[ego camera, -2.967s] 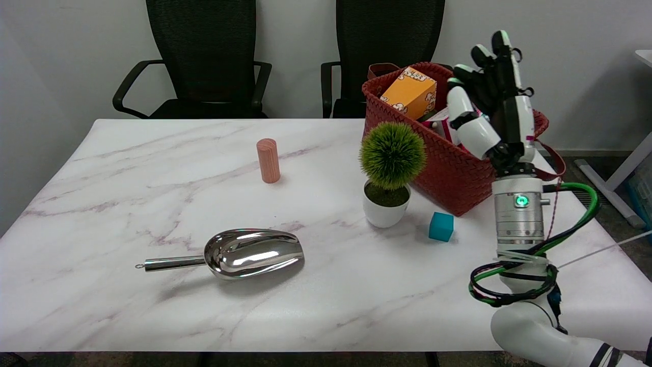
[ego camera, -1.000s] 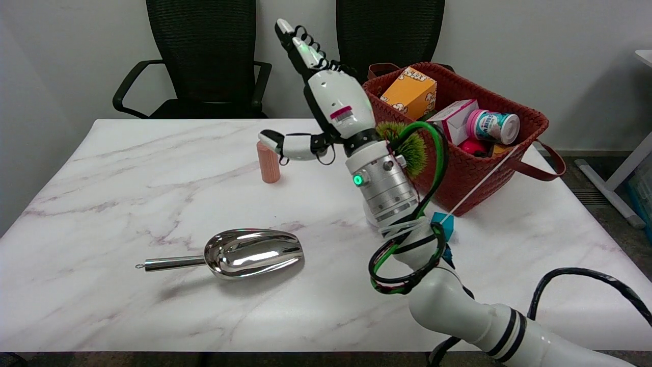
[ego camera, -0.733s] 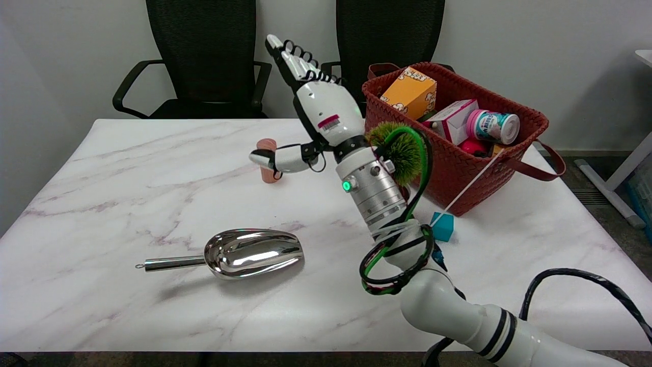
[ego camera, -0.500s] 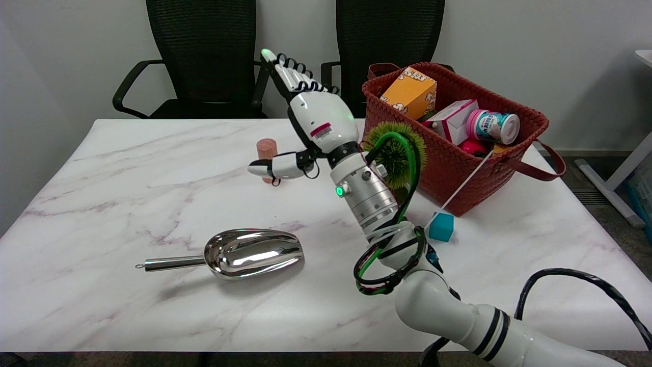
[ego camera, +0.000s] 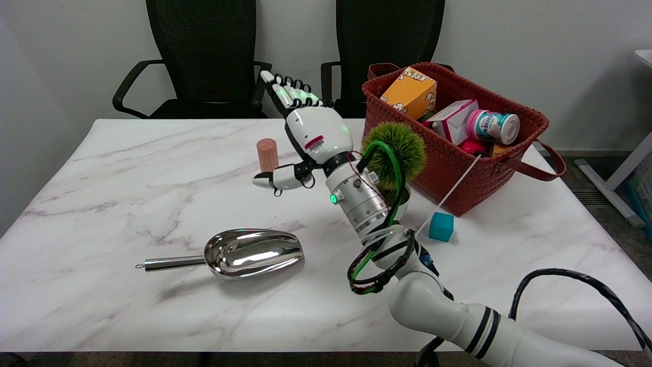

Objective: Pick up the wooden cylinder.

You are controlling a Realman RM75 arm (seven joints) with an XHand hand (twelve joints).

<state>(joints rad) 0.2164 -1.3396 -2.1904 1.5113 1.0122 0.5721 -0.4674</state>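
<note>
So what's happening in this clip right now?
The robot's right hand is reaching for the wooden cylinder, which stands upright on the marble table. The hand is open beside it, thumb stretched in front of its base, fingers extended behind; nothing is gripped yet. The metal scoop, potted plant, teal cube and basket sit untouched.

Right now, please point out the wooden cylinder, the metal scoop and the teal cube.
wooden cylinder (ego camera: 267,153), head view, upper side below its top.
metal scoop (ego camera: 252,252), head view, inside of its bowl.
teal cube (ego camera: 441,227), head view, front face.
</note>
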